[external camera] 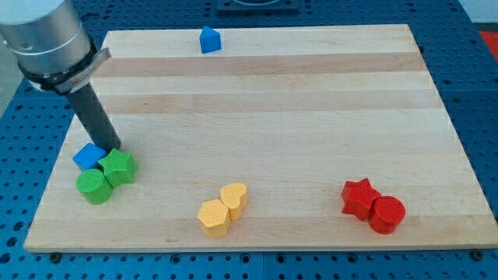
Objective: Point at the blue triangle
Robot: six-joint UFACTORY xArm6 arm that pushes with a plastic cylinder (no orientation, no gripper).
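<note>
A blue block with a pointed top, triangle-like [209,40], stands at the view's top edge of the wooden board [272,117], left of centre. My tip [115,148] is far from it, at the board's lower left. There it rests against a blue cube-like block [89,156] and just above a green star [119,166]. A green cylinder [93,187] touches both the star and the blue cube from below. The dark rod slants up and to the left from the tip to the grey arm body.
A yellow hexagon [213,218] and a yellow heart [234,197] touch each other at the bottom centre. A red star [359,197] and a red cylinder [387,215] touch at the bottom right. A blue perforated table surrounds the board.
</note>
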